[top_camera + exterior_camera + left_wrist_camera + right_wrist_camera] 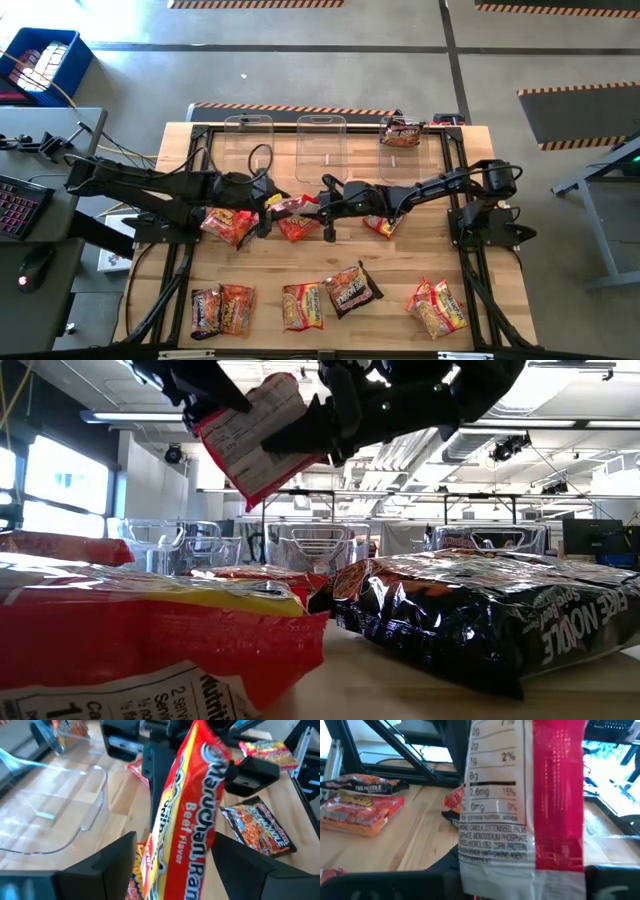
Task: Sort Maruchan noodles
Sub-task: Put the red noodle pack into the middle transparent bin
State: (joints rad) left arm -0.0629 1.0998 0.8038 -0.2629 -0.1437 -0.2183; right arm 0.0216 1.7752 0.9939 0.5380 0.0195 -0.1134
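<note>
Hanging upright, the red noodle packet (187,815) is pinched by the right fingers (520,885), between the spread left fingers (100,865).

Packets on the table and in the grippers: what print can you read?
"Maruchan Ramen", "Beef Flavor": red packet between the open left gripper's fingers.
"2%", "15%", "0%", part of an ingredients list: back of the packet in the right gripper.
"Fire Noodle": dark packet.
Some other print: too blurred.

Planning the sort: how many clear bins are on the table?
3, in a row along the table's back edge: left bin, middle bin, and right bin, which holds a packet.
</note>
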